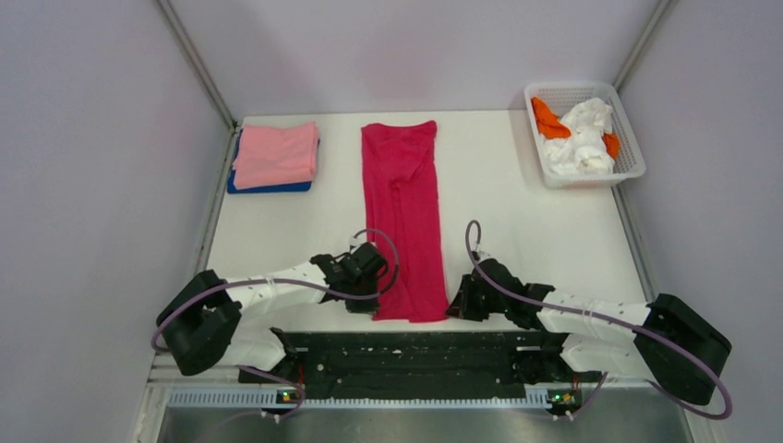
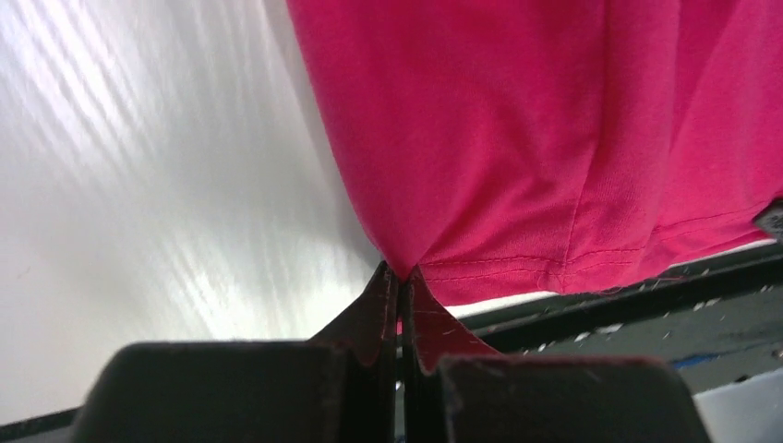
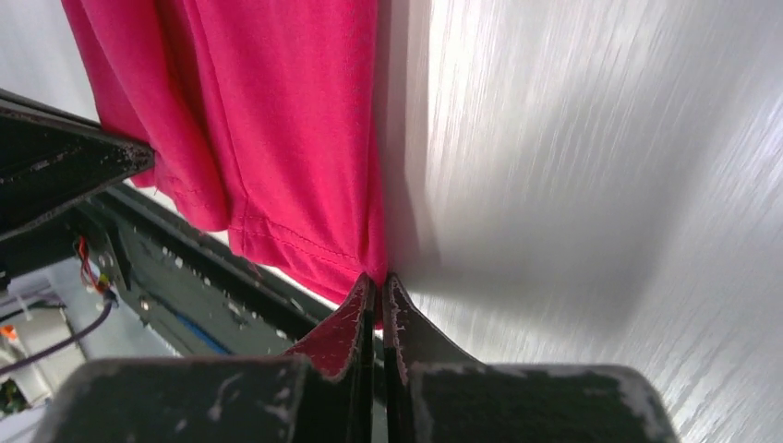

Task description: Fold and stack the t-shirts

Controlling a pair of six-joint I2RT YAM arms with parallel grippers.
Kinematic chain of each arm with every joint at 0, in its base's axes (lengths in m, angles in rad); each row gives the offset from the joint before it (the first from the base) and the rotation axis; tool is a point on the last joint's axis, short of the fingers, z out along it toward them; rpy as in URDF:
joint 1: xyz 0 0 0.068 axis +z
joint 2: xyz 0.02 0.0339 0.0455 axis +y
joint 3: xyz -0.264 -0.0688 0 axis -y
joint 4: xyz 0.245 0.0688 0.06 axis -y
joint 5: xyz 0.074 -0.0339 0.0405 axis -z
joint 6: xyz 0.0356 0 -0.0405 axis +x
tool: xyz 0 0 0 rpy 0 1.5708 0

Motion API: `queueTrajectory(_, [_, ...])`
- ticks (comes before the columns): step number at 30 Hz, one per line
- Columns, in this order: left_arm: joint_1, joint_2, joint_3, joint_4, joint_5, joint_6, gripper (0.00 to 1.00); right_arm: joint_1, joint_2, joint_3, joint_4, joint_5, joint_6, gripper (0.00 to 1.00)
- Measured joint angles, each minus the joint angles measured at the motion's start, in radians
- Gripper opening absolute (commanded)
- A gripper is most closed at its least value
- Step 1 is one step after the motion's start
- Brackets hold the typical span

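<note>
While closed, left pincer point(image 2: 401, 273) and right pincer point(image 3: 377, 281) grip the crimson t-shirt point(image 1: 406, 212).

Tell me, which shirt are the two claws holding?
The crimson-red t-shirt, a long strip in the middle: the left gripper and right gripper each pinch a near corner. The pink t-shirt and blue t-shirt lie stacked, untouched, far left.

Three t-shirts point(image 1: 403, 221) on the table, one basket point(image 1: 632, 140), two robot arms point(image 1: 268, 293)

Crimson t-shirt point(image 1: 403, 221) lies flat, a long centre strip, near corners pinched in my left gripper point(image 2: 400, 272) and right gripper point(image 3: 377, 280); folded pink t-shirt point(image 1: 275, 152) tops blue t-shirt point(image 1: 268, 187), far left.
</note>
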Motion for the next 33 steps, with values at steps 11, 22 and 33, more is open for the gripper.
queueTrajectory(11, [-0.085,-0.256,-0.134,-0.134,0.083,-0.043,0.0,0.146,-0.154,-0.051,-0.04,-0.07,0.072,0.0])
queueTrajectory(22, [-0.081,-0.327,-0.059,-0.164,0.045,-0.066,0.0,0.153,-0.201,0.05,-0.108,-0.011,0.039,0.0])
queueTrajectory(33, [0.195,-0.156,0.177,-0.037,-0.014,0.039,0.0,-0.064,-0.031,0.29,-0.05,0.038,-0.117,0.0])
